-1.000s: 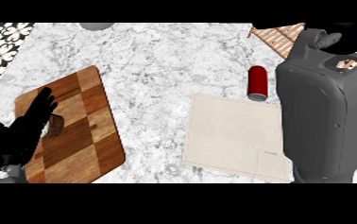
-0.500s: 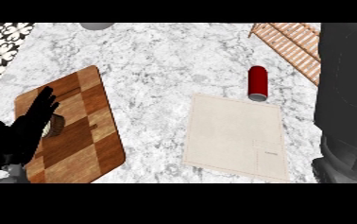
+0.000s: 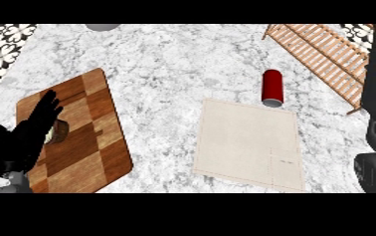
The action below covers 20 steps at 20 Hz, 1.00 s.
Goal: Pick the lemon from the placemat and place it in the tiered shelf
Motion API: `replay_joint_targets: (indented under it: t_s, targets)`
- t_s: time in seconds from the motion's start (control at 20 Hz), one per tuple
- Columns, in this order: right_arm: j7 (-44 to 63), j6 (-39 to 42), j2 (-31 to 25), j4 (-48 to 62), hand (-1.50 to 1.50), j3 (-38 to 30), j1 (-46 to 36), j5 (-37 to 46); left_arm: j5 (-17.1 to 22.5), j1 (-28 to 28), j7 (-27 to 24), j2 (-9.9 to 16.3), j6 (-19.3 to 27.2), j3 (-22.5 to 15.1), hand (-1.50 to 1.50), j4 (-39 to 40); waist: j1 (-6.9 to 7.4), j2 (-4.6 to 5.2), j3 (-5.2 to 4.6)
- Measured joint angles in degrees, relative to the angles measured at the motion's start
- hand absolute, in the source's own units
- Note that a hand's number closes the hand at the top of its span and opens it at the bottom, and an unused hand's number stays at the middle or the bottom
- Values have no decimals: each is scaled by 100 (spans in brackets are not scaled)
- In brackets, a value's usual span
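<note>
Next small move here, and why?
Probably move the right arm further away from the tiered shelf. The placemat lies bare and no lemon shows anywhere. Only a dark sliver, maybe the right arm, shows at the right edge beside the shelf. The left hand rests open over the cutting board.

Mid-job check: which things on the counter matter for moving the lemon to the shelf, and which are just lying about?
Job:
- placemat, beige, no lemon on it
- tiered shelf, wooden slats, upper right
- lemon: not visible

Lying about:
- red can on its side, just above the placemat
- wooden cutting board, left
- left hand, open, resting over the board
</note>
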Motion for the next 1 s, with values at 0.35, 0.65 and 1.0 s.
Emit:
replay_joint_targets:
  t_s: [0.35,0.65,1.0]
  targets:
    - [-268,-271,-541,818,150,-240,72,67,-36,31,-180,-2,-58,58,0,78,8,8,4]
    - [-504,-1022,-907,1637,150,-565,89,-93,-25,-21,-123,-32,-95,70,0,81,39,21,4]
    - [-605,-1899,-1193,2295,-150,-924,341,-310,-63,-43,-58,-70,-90,66,0,60,33,21,7]
